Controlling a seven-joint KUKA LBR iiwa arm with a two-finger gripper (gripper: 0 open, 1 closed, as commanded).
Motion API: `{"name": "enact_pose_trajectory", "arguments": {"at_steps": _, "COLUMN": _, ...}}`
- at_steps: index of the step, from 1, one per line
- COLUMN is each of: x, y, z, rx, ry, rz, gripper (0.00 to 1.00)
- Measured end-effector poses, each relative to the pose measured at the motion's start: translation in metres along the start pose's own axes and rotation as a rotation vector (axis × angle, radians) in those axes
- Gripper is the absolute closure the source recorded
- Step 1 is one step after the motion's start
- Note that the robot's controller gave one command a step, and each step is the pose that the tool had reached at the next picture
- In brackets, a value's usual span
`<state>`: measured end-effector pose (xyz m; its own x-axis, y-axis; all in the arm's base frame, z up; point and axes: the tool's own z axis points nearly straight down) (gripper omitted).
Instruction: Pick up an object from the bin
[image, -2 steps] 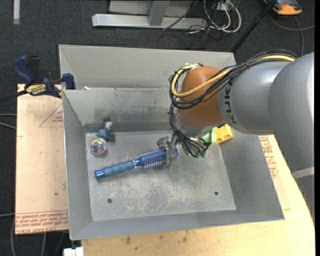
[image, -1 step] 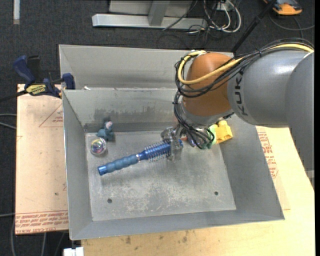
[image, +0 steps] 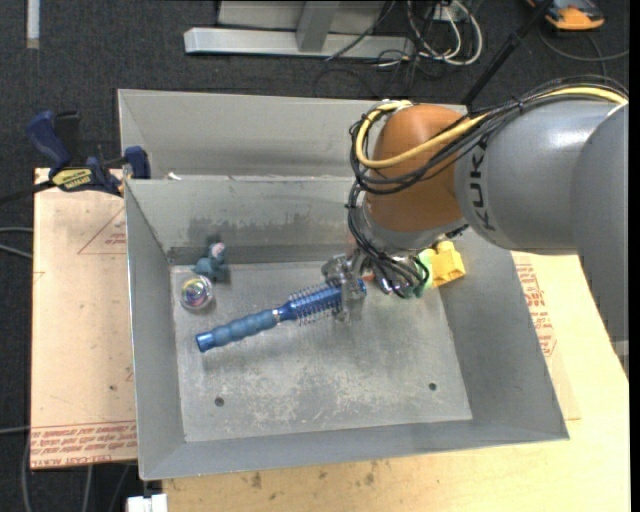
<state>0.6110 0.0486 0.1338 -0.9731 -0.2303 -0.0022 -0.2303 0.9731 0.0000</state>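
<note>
My gripper (image: 345, 285) is down near the bin floor, right of the bin's middle, below the orange wrist cover. It sits at the ribbed, bristled right end of a blue brush (image: 262, 320). The brush lies slanted across the floor, its smooth handle pointing down-left. A yellow and green toy block (image: 443, 262) lies just right of the gripper, partly hidden by cables.
At the back left of the floor stand a small teal figure (image: 212, 260) and a shiny round ball (image: 196, 292), close together. The arm and its cables cover the bin's back right corner. The bin's sloped walls rise on all sides.
</note>
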Motion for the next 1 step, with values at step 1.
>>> {"name": "enact_pose_trajectory", "arguments": {"at_steps": 1, "x": -0.0022, "y": 0.0001, "z": -0.0684, "rx": 0.002, "ry": -0.007, "rz": 0.0, "gripper": 1.0}}
